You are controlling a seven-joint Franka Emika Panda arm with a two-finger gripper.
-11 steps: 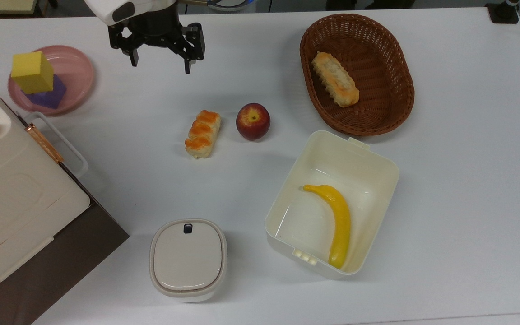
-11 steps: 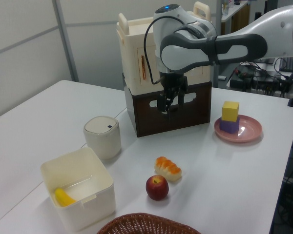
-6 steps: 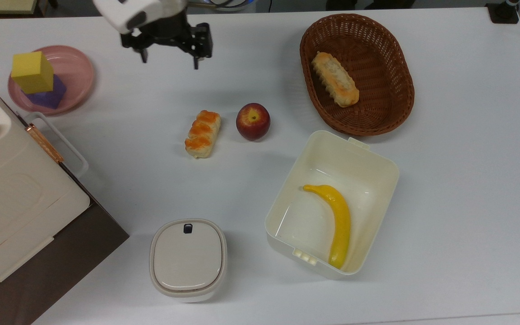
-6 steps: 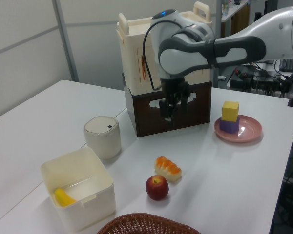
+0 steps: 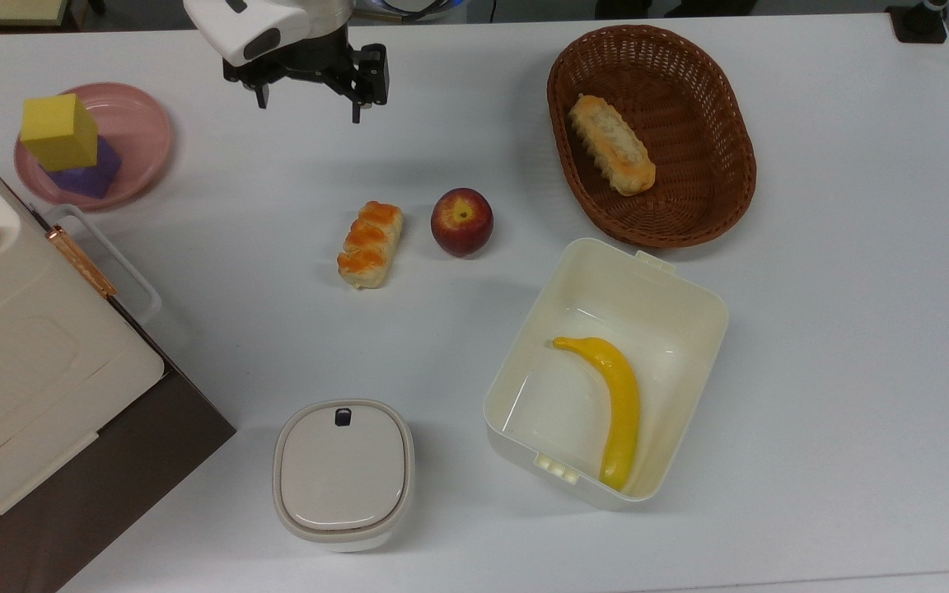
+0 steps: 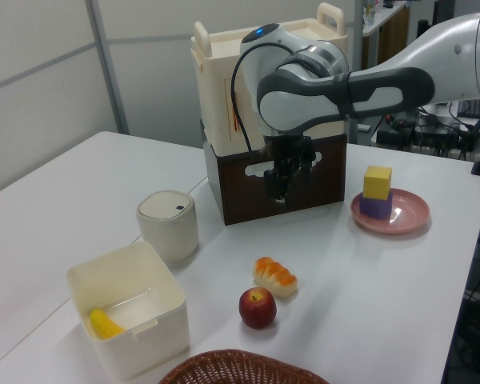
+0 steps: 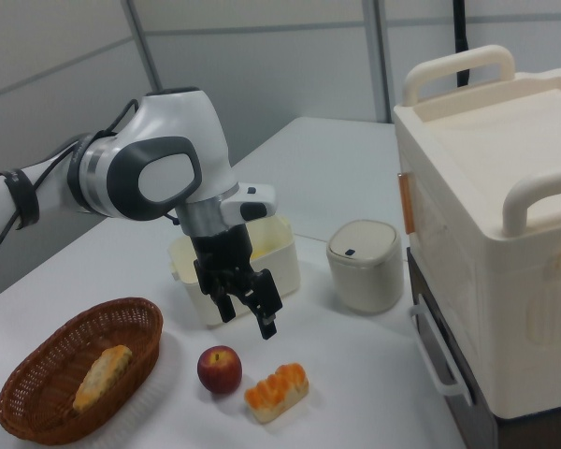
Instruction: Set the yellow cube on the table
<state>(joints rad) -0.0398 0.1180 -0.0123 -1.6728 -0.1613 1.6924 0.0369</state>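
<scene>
The yellow cube [image 5: 59, 131] [image 6: 377, 182] rests on top of a purple cube [image 5: 89, 173] [image 6: 375, 206], and both sit in a round pink plate [image 5: 142, 142] [image 6: 410, 217] at the top view's upper left. My gripper [image 5: 310, 105] [image 6: 279, 189] [image 7: 247, 317] hangs open and empty above the white table [image 5: 853, 288], well to the right of the plate in the top view. Its fingers point down.
An orange pastry [image 5: 370, 244] and a red apple [image 5: 461, 221] lie mid-table. A wicker basket [image 5: 722, 107] holds a bread roll. An open white box [image 5: 697, 329] holds a banana [image 5: 613, 403]. A lidded pot [image 5: 343, 473] and a large cream case [image 5: 21, 354] stand at the top view's left.
My gripper has moved up and to the right in the top view, away from the table's middle, and has turned a little. It stays open. Nothing on the table has moved.
</scene>
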